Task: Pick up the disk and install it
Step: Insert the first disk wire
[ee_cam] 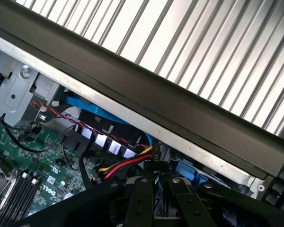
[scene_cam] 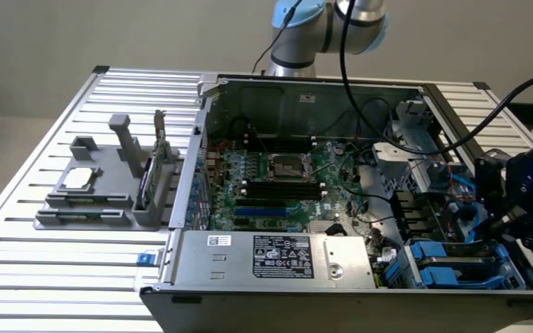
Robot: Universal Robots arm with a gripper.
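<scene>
Chassis contents: the open black-and-silver metal computer case stands on the ribbed aluminium table. It holds a green motherboard, a big silver box with a white label against its front wall, and a blue plastic drive bay in the front corner at the exterior view's right. A grey plastic fixture beside the case carries a small square silver chip. The bay shows blue plastic frames with dark gaps between them; whether a flat grey disk lies level in it cannot be told, and no label can be made out there. The black gripper hangs just above this corner, over red and yellow cables. Whether its jaws are spread or pressed together cannot be told.
</scene>
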